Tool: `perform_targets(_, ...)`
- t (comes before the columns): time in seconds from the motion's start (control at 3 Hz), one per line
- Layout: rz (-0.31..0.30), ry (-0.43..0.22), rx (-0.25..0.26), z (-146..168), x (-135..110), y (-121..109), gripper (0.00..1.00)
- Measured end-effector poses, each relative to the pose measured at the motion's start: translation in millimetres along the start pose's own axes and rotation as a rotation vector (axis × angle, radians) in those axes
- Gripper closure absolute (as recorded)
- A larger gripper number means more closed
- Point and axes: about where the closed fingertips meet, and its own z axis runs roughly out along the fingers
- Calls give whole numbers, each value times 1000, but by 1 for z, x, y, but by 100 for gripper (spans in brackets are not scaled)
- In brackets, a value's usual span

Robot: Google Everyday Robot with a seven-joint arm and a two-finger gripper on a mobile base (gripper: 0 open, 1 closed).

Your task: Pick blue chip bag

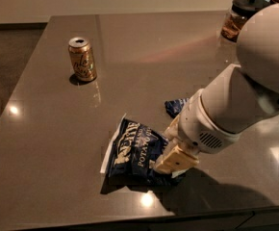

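Mid-grasp, I judge: my gripper [174,160] rests on the blue chip bag [133,150] lying near the table [57,129] front, clamped or not I cannot tell; next calls for a sure pinch, then a lift.

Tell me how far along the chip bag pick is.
Approach looks done: the gripper is down at the edge of the blue chip bag. In hand: getting a grip, not confirmed. Left: lifting, since the bag lies flat on the table.
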Motion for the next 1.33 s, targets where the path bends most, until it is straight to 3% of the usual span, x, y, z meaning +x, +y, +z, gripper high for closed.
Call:
perform_targets(0.33, -1, -33, 23, -18, -8, -8, 83)
perform_targets(0.67, -3, -75, 52, -44, -17, -18, 100)
perform_targets(1.33, -34, -131, 134, -100, -33, -34, 100)
